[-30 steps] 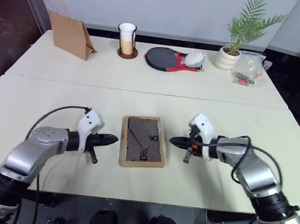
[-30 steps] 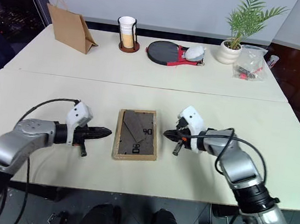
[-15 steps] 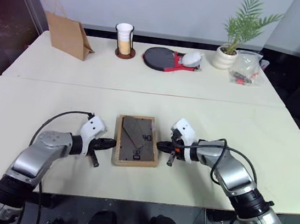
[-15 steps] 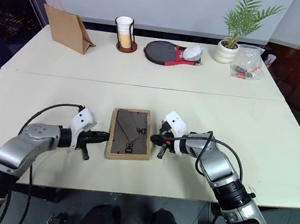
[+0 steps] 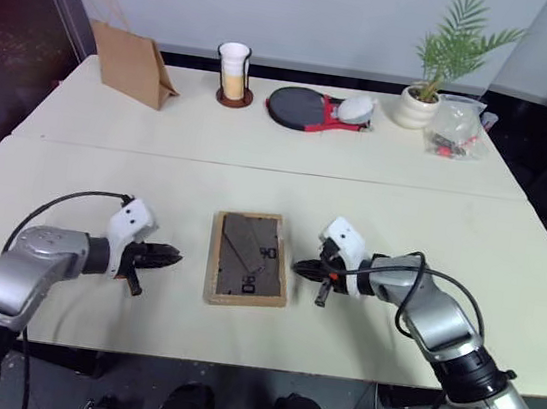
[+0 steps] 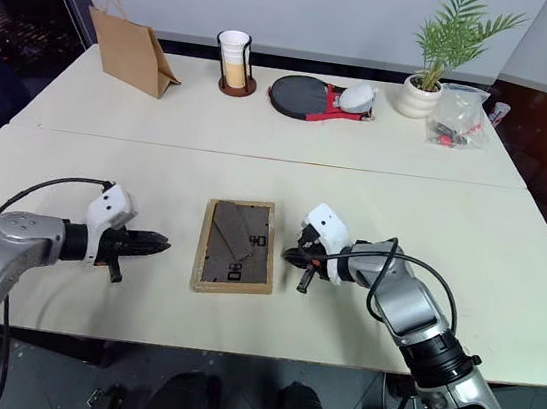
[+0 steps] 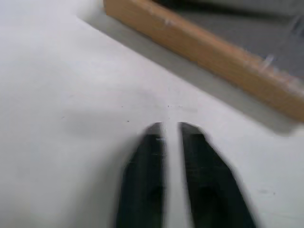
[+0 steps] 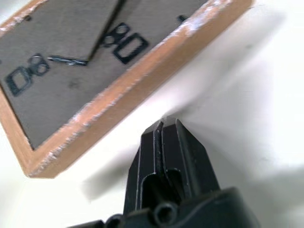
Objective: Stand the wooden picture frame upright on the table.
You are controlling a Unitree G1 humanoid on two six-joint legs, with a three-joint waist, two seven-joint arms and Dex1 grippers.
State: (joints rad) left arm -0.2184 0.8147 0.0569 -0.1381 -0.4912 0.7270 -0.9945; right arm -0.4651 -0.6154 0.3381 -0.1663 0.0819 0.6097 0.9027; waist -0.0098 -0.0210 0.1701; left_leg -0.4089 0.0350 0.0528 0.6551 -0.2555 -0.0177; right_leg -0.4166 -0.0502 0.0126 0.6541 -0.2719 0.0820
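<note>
The wooden picture frame (image 5: pixel 249 260) lies flat, face down, on the near half of the table (image 5: pixel 261 142), its dark back panel and folded stand facing up. It sits just nearer than the seam that crosses the tabletop.

The left gripper (image 5: pixel 174 255) is at the frame's 9 o'clock, clear of its wooden edge, with bare table between the tips and the frame. It points toward the frame. In the left wrist view its two black fingers (image 7: pixel 145 175) stand a narrow slit apart, holding nothing, and the frame's light-wood edge crosses ahead of them.

The right gripper (image 5: pixel 298 265) is at the frame's 3 o'clock, just beside the right edge and pointing at it. In the right wrist view its fingers (image 8: pixel 166 142) are pressed together with nothing between them, tips close to the wooden rim; I cannot tell whether they touch it.

At the table's 12 o'clock side, well apart from the frame, stand a brown paper bag (image 5: pixel 130 65), a cup in a holder (image 5: pixel 232 73), a table-tennis paddle (image 5: pixel 301 107), a potted plant (image 5: pixel 426 83) and a clear plastic bag (image 5: pixel 456 123).
</note>
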